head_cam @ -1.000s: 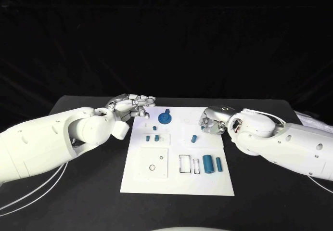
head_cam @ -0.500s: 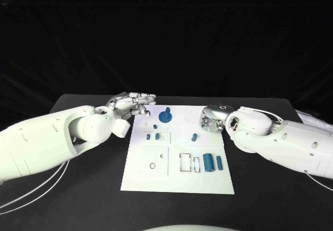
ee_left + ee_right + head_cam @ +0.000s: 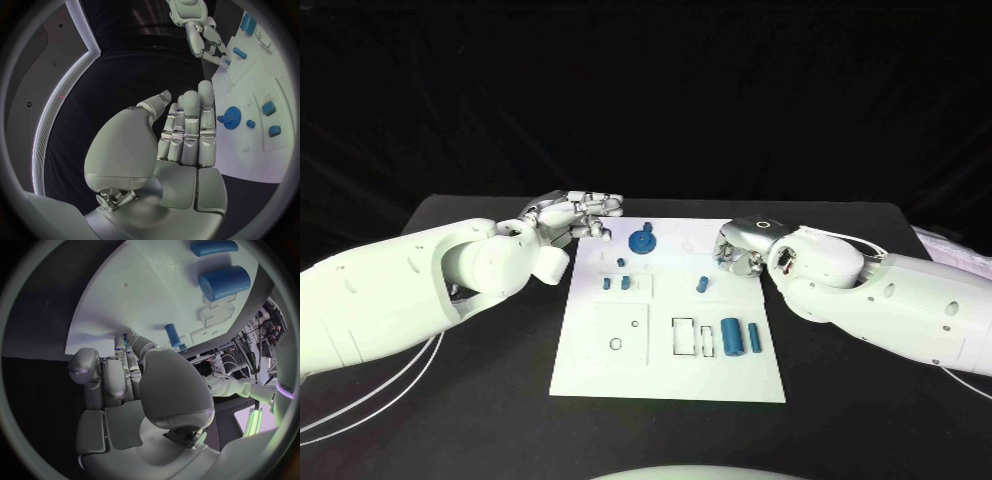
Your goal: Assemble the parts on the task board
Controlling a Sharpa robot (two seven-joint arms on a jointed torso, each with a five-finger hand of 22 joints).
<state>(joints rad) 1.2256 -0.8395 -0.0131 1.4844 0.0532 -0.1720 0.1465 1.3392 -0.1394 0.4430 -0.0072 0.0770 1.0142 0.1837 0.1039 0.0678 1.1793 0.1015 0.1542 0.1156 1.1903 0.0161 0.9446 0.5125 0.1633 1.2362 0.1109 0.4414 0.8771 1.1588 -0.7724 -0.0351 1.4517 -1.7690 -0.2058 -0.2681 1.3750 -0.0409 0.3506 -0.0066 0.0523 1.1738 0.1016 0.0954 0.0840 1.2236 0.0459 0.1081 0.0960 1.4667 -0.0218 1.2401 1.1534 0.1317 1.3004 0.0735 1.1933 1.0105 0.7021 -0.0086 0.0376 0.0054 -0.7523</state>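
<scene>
The white rectangular task board (image 3: 668, 345) is lying mid-table, carrying the small blue plastic parts: a gear (image 3: 643, 242) near its far edge, pegs (image 3: 702, 285) mid-board, cylinders (image 3: 731, 339) nearer. The left hand (image 3: 574, 217) is hovering at the board's far left corner, fingers straight and together, holding nothing. The right hand (image 3: 737, 256) is hanging over the right edge; its grip cannot be told.

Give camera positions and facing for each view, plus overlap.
Head view: on the robot's head, looking down at the task board; both arms show.
Left wrist view: behind the left hand, facing the board's gear.
Right wrist view: behind the right hand, facing the big cylinder.
Shared: gear and cylinder also show in the head view.
</scene>
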